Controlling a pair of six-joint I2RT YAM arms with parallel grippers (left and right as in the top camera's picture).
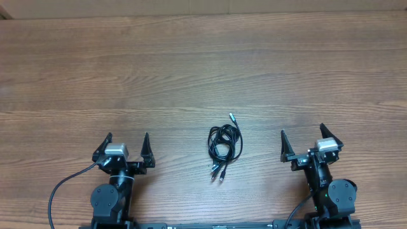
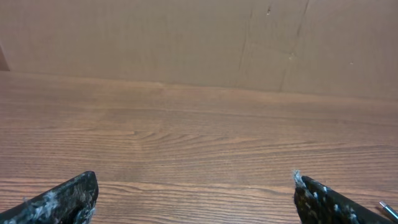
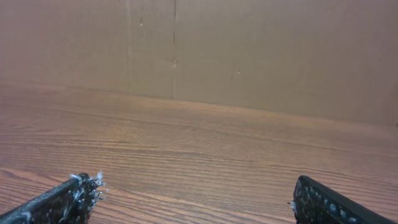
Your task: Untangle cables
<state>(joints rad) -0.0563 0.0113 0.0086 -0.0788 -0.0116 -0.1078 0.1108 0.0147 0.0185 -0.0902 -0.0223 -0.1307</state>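
Note:
The cables (image 1: 225, 144) lie as one small bundle of thin black cords on the wooden table (image 1: 191, 70), in the overhead view, between the two arms. Silver plug ends stick out at the bundle's top and bottom. My left gripper (image 1: 126, 139) is open and empty, to the left of the bundle. My right gripper (image 1: 303, 135) is open and empty, to its right. In the left wrist view the open fingers (image 2: 194, 193) frame bare wood, and a silver plug tip (image 2: 388, 209) shows at the lower right edge. The right wrist view shows open fingers (image 3: 196, 196) over bare wood.
A brown cardboard wall (image 2: 199, 37) stands along the table's far edge, also in the right wrist view (image 3: 249, 43). A thick black wire (image 1: 63, 187) fixed to the left arm loops near the front left.

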